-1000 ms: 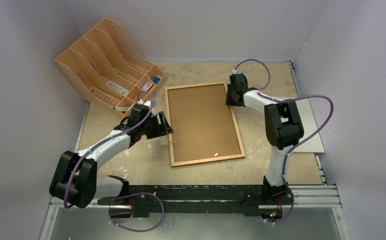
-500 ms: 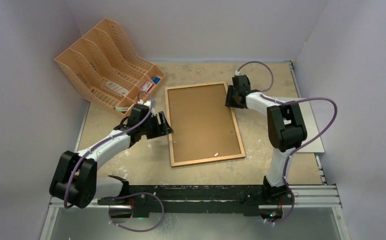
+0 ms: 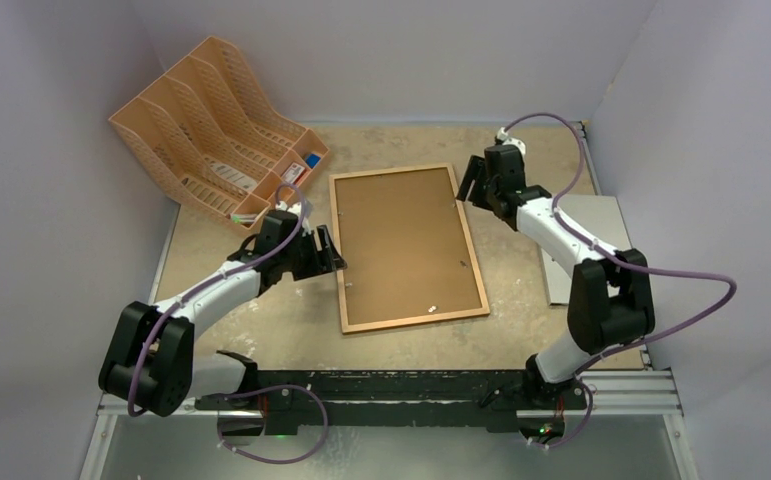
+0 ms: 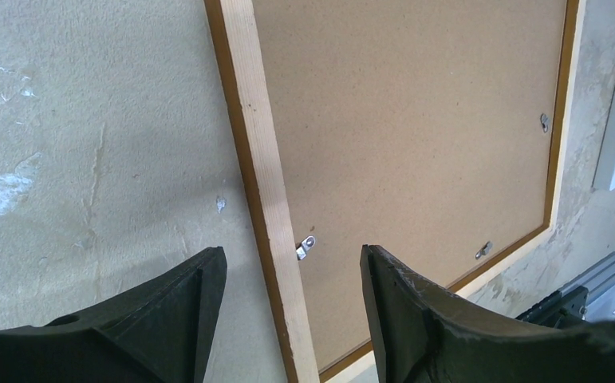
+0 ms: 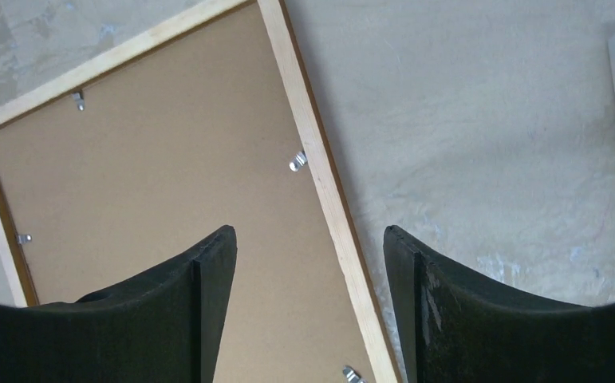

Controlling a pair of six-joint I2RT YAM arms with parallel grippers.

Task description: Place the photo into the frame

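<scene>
Top external view has the thin brown wooden picture frame (image 3: 416, 319) lying flat and back-up in the middle of the pale speckled surface (image 3: 291, 310), slightly skewed, with the brown fibreboard backing panel (image 3: 401, 245) seated inside its rails. The photo shows in no view; whether it sits beneath the panel I cannot tell. The left claw (image 3: 333, 250) hovers spread astride the frame's left rail toward its near end. In the left wrist view it has a finger on each side of the rail and neither touches, so it is likely placed to steady the frame or work the small metal turn tab (image 4: 306, 246) just inside the rail. The right claw (image 3: 469, 185) is spread too and pinches nothing, poised over the right rail near the far corner, where another tab (image 5: 297, 161) sits at the rail's inner edge. A stiff grey-white sheet (image 3: 606, 215) lies at the right edge, an orange-tan plastic file rack (image 3: 211, 130) at far left
</scene>
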